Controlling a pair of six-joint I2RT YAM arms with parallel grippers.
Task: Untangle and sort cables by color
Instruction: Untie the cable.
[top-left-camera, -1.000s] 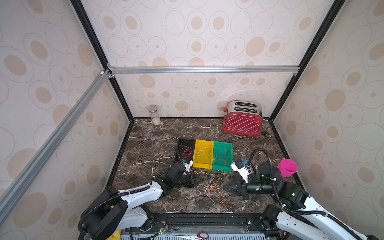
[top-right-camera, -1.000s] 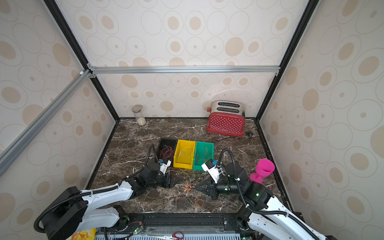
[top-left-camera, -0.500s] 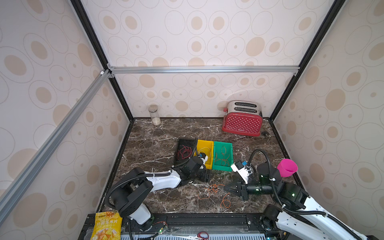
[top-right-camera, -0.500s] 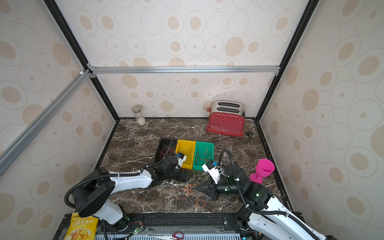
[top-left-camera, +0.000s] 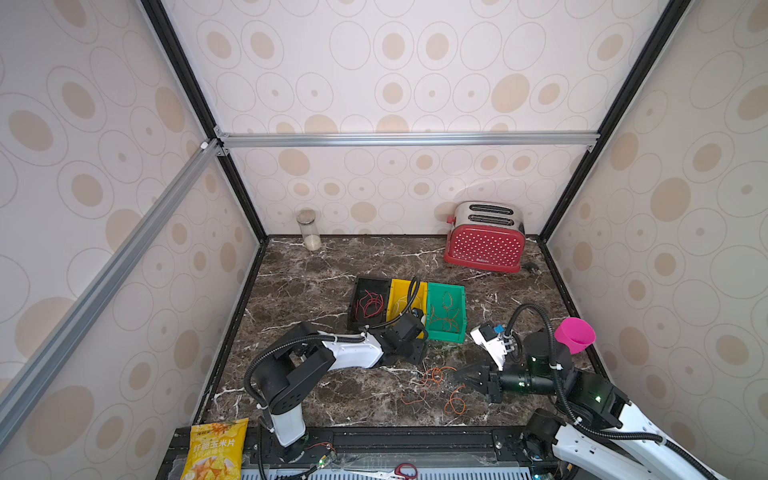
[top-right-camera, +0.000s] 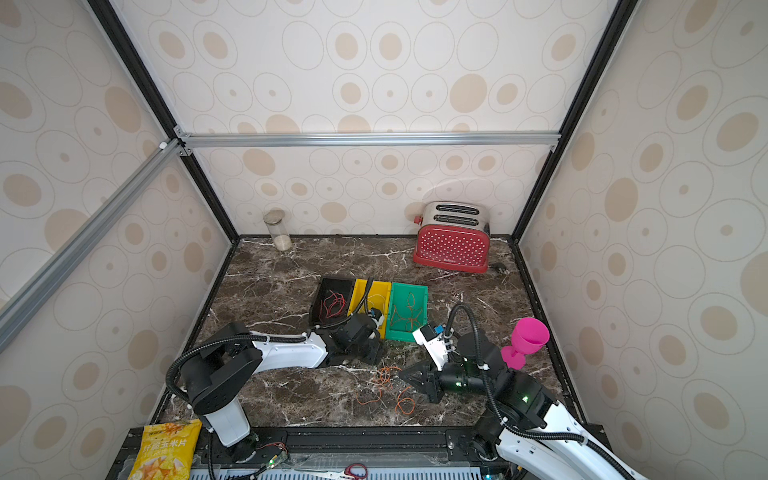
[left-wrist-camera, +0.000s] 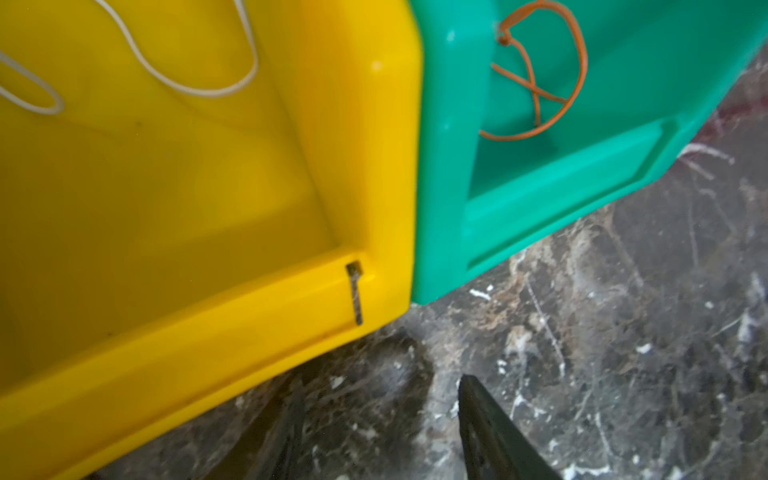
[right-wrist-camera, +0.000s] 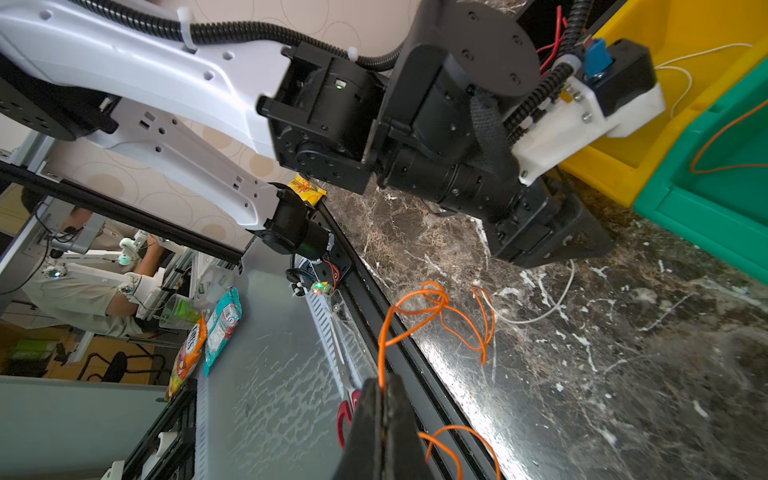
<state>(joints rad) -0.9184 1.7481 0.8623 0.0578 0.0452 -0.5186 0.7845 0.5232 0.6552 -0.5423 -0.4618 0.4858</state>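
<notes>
Loose orange cables (top-left-camera: 434, 376) (top-right-camera: 384, 374) lie tangled on the marble near the front. My right gripper (right-wrist-camera: 382, 386) (top-left-camera: 457, 374) is shut on one orange strand that loops away from its tips. A white cable (right-wrist-camera: 552, 303) lies on the floor beside them. Red cables (top-left-camera: 370, 303) sit in the black bin, a white one (left-wrist-camera: 199, 83) in the yellow bin (left-wrist-camera: 374, 166), orange ones (left-wrist-camera: 540, 83) in the green bin (top-left-camera: 446, 332). My left gripper (left-wrist-camera: 374, 399) (top-left-camera: 415, 351) hovers low over the floor just in front of the yellow bin's near corner, open, with nothing between its fingers.
A red toaster (top-left-camera: 484, 243) and a glass jar (top-left-camera: 308, 230) stand by the back wall. A pink cup (top-left-camera: 575, 334) stands at the right beside my right arm. A snack bag (top-left-camera: 214, 449) and scissors (top-left-camera: 405, 469) lie beyond the front rail.
My left arm has swung right, from the front left to the near corner of the yellow bin, and its jaws have narrowed. The right gripper has stayed shut on the orange strand.
</notes>
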